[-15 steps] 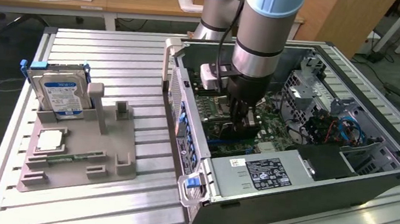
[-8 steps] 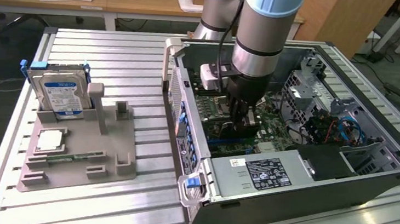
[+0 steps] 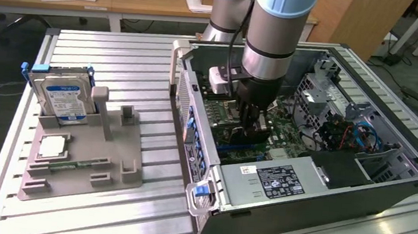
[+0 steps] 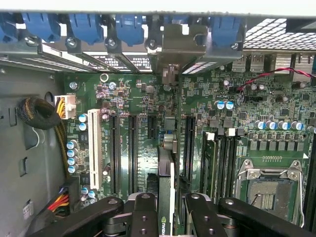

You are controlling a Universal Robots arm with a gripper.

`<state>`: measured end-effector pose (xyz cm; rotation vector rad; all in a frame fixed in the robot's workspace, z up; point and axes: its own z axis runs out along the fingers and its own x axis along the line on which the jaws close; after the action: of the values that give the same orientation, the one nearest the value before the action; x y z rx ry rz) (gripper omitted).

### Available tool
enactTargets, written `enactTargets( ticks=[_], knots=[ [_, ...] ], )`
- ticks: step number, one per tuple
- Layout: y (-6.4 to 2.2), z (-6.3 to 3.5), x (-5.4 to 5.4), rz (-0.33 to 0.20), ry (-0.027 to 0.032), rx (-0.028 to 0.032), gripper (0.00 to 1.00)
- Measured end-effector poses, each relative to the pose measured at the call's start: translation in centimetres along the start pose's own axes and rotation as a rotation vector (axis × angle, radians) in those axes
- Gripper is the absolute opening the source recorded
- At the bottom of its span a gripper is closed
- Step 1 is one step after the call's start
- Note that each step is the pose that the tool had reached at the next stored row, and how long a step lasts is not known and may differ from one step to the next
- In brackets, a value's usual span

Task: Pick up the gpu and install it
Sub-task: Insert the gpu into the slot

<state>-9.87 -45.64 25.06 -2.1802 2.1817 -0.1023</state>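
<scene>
Black claw fingers (image 4: 148, 217) close on the gpu (image 4: 167, 187), a thin card seen edge-on between them in the wrist view, with its silvery end bracket (image 4: 170, 54) reaching away from the claw to the case's rear slot row. In the exterior view the claw (image 3: 252, 134) stands lowered inside the open computer case (image 3: 316, 202), directly over the green motherboard (image 3: 229, 110). Long black expansion slots (image 4: 132, 148) and a white slot (image 4: 93, 148) run parallel to the card on one side of the claw; memory slots (image 4: 222, 153) and the bare CPU socket (image 4: 269, 190) lie on the other. Blue slot latches (image 4: 131, 27) line the rear wall beyond the bracket. Outside the case, well apart from the claw, a grey fixture (image 3: 85, 162) holds a hard drive (image 3: 63, 100) upright.
</scene>
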Motion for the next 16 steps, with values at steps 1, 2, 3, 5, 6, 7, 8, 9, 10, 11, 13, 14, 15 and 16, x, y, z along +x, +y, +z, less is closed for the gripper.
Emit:
enactTargets(
  ticks=[1, 2, 3, 5, 6, 7, 8, 9, 10, 11, 13, 14, 15, 16],
  knots=[
    [0.00, 0.02, -0.03, -0.001, -0.0001, 0.0000, 0.26],
    [-0.01, 0.02, -0.03, -0.002, -0.0001, 0.0001, 0.26],
    [0.00, 0.02, -0.03, -0.002, -0.0001, 0.0000, 0.26],
    [0.00, 0.02, -0.03, -0.002, -0.0001, 0.0000, 0.26],
    [0.01, 0.03, -0.03, -0.002, 0.0000, -0.0001, 0.26],
    [0.01, 0.08, -0.03, -0.002, -0.0004, 0.0001, 0.26],
    [0.03, 0.14, -0.04, -0.002, -0.0003, 0.0001, 0.26],
    [0.03, 0.17, -0.04, -0.002, -0.0001, 0.0000, 0.26],
    [0.03, 0.16, -0.04, -0.002, -0.0001, 0.0000, 0.26],
    [0.03, 0.16, -0.04, -0.002, 0.0000, -0.0001, 0.26],
    [0.03, 0.19, -0.04, -0.002, -0.0001, 0.0000, 0.26],
    [0.04, 0.24, -0.04, -0.002, -0.0004, 0.0002, 0.26],
    [0.04, 0.24, -0.04, -0.002, -0.0002, 0.0000, 0.26],
    [0.04, 0.24, -0.04, -0.002, -0.0002, 0.0000, 0.26]
  ],
)
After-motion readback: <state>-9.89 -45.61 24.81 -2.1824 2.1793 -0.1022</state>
